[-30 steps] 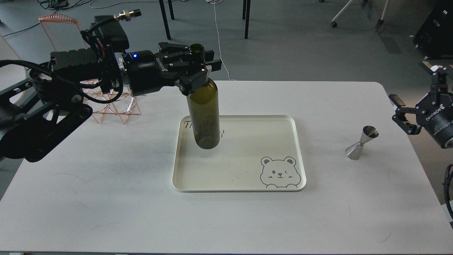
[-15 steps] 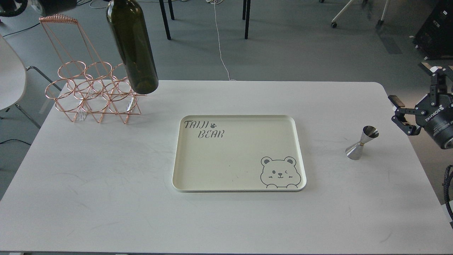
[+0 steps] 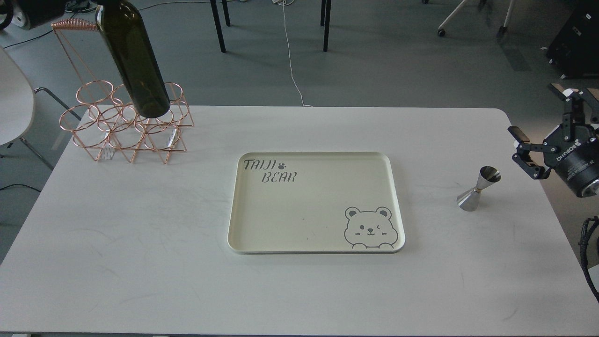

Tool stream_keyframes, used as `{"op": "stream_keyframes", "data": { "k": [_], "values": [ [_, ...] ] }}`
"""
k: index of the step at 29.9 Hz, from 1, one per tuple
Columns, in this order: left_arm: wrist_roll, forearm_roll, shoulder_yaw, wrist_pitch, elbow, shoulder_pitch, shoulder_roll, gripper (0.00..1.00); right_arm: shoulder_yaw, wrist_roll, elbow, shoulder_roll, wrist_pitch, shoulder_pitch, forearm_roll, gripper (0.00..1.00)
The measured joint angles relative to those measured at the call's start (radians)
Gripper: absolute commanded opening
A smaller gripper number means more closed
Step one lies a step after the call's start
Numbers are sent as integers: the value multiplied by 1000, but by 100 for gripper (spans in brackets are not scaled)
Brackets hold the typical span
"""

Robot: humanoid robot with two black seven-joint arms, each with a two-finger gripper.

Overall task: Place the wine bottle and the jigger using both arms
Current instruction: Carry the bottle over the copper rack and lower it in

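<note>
The wine bottle point(image 3: 133, 58) is a dark olive-green glass bottle. It hangs tilted in the air at the top left, with its base just above the rings of a copper wire rack point(image 3: 100, 126). Its neck is cut off by the top edge of the view. My left gripper is out of view; only a dark part of the left arm point(image 3: 32, 11) shows in the top-left corner. The jigger point(image 3: 478, 188) is small and steel and stands upright on the table at the right. My right gripper point(image 3: 533, 135) is open and empty, just right of and above the jigger, apart from it.
A cream tray point(image 3: 398, 196) with a bear drawing lies in the middle of the white table point(image 3: 140, 243), with nothing in it. The copper rack stands at the back left corner. Chair legs point(image 3: 217, 25) and a cable are on the floor beyond the table.
The bottle has gone from over the tray, up and to the left, and now hangs over the rack. The left gripper has left the view. The right gripper has barely moved.
</note>
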Motion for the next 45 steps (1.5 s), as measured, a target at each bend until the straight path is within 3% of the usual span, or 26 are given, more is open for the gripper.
{"op": "stream_keyframes", "data": {
  "k": [45],
  "values": [
    [0, -12, 60, 51, 81, 13, -62, 9, 0, 0, 2, -1, 2, -4, 0, 99]
  ]
}}
